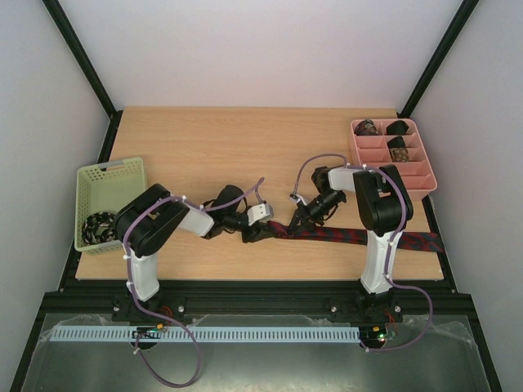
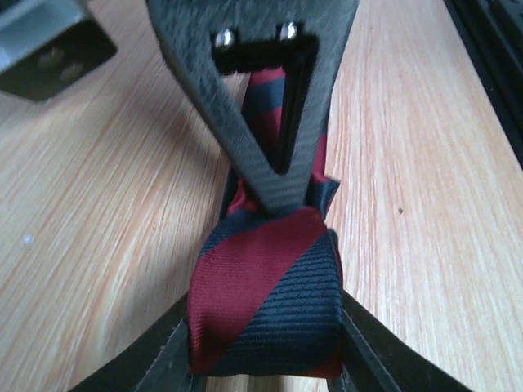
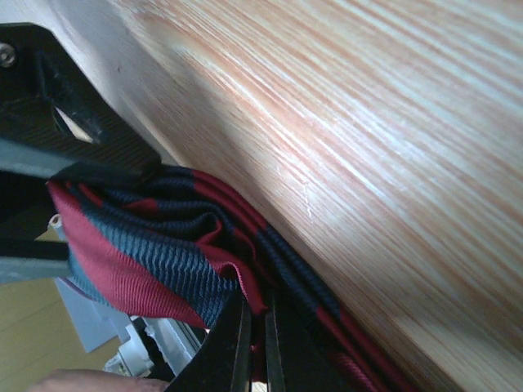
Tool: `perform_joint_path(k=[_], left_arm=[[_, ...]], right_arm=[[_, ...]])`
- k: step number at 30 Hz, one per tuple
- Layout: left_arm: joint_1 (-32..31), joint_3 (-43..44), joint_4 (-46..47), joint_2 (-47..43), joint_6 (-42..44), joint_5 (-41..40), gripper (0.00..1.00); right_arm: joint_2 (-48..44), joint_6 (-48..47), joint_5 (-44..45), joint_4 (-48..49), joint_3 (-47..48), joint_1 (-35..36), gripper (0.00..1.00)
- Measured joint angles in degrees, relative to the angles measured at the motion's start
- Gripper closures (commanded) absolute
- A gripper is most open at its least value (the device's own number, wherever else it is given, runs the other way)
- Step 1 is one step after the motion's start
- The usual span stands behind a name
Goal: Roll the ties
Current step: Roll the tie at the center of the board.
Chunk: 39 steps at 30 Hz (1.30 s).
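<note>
A dark red tie with navy stripes lies along the table's front edge, running right from the two grippers. My left gripper is shut on its rolled-up end; in the left wrist view the coil sits clamped between my left gripper's two jaws. My right gripper is just right of it, shut on a fold of the tie's edge; in the right wrist view my right gripper has its jaws nearly touching. The right finger stands upright behind the coil.
A pink divided tray at the back right holds four rolled ties. A pale green mesh basket at the left holds a black-white tie. The table's front edge runs just below the striped tie.
</note>
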Motion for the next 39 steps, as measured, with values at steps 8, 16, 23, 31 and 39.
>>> perform_joint_path(k=[8,16,23,31,39], left_arm=[[-4.0,4.5,0.0,-0.6,-2.3,-1.2,0.61],[-5.8,8.5,0.1,3.9,-0.3,-3.2,0.62],[-6.0,8.8,-1.7,4.6,5.0,-6.0,0.71],[-6.0,7.9,-5.8,3.7,11.0,-8.7,0.74],[-6.3,9.7,-9.5,3.7,12.8,-9.0,0.75]], right_arm=[[0.0,-0.5,0.0,0.0,0.1,0.0,0.98],[0.0,-0.4,1.4,-0.5,0.8,-0.3,0.93],[-0.4,-0.3,1.6,-0.5,0.8,-0.7,0.79],[-1.5,-2.9,4.1,-3.7,3.9,-2.4,0.61],[-1.5,-2.8,3.7,-7.2,7.6,-5.0,0.51]])
